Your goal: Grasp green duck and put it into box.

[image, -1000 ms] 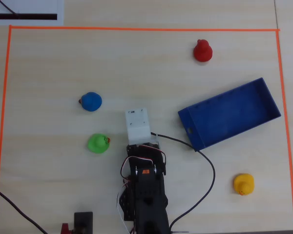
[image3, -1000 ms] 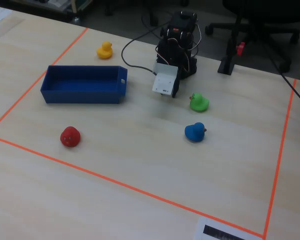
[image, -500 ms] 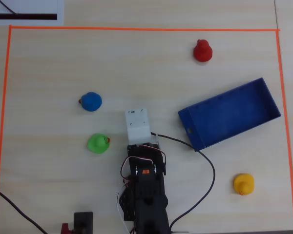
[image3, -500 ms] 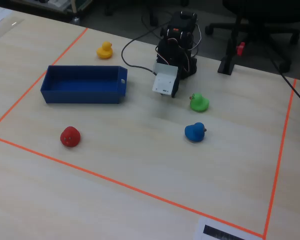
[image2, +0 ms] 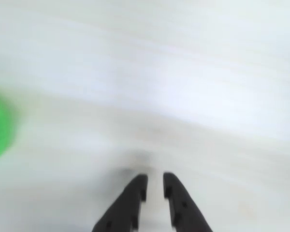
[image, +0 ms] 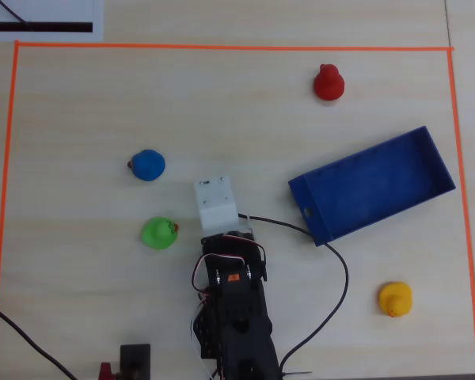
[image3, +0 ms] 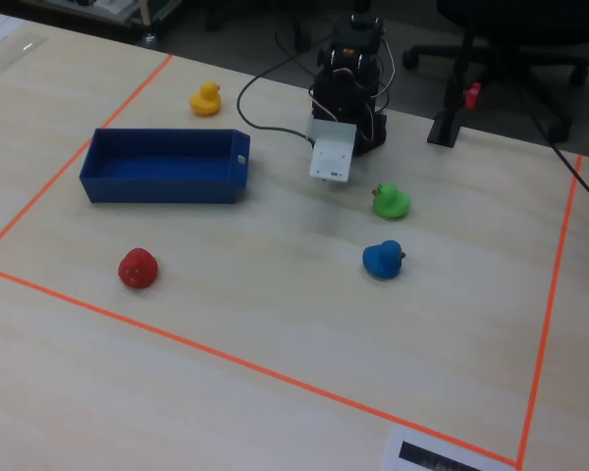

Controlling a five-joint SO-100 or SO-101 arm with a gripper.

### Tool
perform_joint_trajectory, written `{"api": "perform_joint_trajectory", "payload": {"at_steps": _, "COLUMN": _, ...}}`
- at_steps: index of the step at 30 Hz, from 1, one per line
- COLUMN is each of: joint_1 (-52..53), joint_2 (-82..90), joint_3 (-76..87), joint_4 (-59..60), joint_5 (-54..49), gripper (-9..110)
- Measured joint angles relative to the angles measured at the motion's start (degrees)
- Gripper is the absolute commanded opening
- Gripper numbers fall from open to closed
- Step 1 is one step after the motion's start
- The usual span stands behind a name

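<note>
**Arm hung over bare tabletop, green duck off to its side**

From overhead, the small bright green toy duck point(image: 158, 233) sat on the pale wooden table point(image: 79, 301), just left of the black arm's white wrist block point(image: 216, 204) and well apart from the dark blue shallow rectangular box point(image: 372, 184) on the right; a round blue duck point(image: 148, 165), a red duck point(image: 329, 82) and a yellow duck point(image: 395, 298) lay scattered inside the orange tape border point(image: 222, 47). In the wrist view, blurred, the two-finger black gripper point(image2: 154, 185) showed its tips nearly together, a thin gap between, nothing held, the green duck a smear at the left edge. From the fixed view, the green duck sat right of the arm point(image3: 348, 83), the empty box left.
</note>
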Motion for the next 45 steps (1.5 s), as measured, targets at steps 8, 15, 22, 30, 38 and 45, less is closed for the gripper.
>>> {"api": "perform_joint_trajectory", "payload": {"at_steps": 8, "joint_1": -11.6, "joint_2": -20.0, "joint_3": -25.2, "joint_4": 4.0, "joint_5": 7.6, "gripper": 7}}
{"api": "perform_joint_trajectory", "payload": {"at_steps": 15, "joint_1": -24.9, "joint_2": -34.1, "joint_3": -44.0, "joint_4": 8.3, "joint_5": 8.3, "gripper": 24}}
{"api": "perform_joint_trajectory", "payload": {"at_steps": 22, "joint_1": -28.6, "joint_2": -36.7, "joint_3": -45.2, "joint_4": 8.4, "joint_5": 6.8, "gripper": 25}}
{"api": "perform_joint_trajectory", "payload": {"at_steps": 30, "joint_1": -27.2, "joint_2": -41.5, "joint_3": -35.2, "joint_4": -4.7, "joint_5": 8.2, "gripper": 28}}
{"api": "perform_joint_trajectory", "payload": {"at_steps": 38, "joint_1": -26.8, "joint_2": -49.7, "joint_3": -31.9, "joint_4": -16.6, "joint_5": 11.1, "gripper": 29}}
{"api": "perform_joint_trajectory", "payload": {"at_steps": 45, "joint_1": -24.3, "joint_2": -53.5, "joint_3": -28.7, "joint_4": -19.4, "joint_5": 12.5, "gripper": 30}}
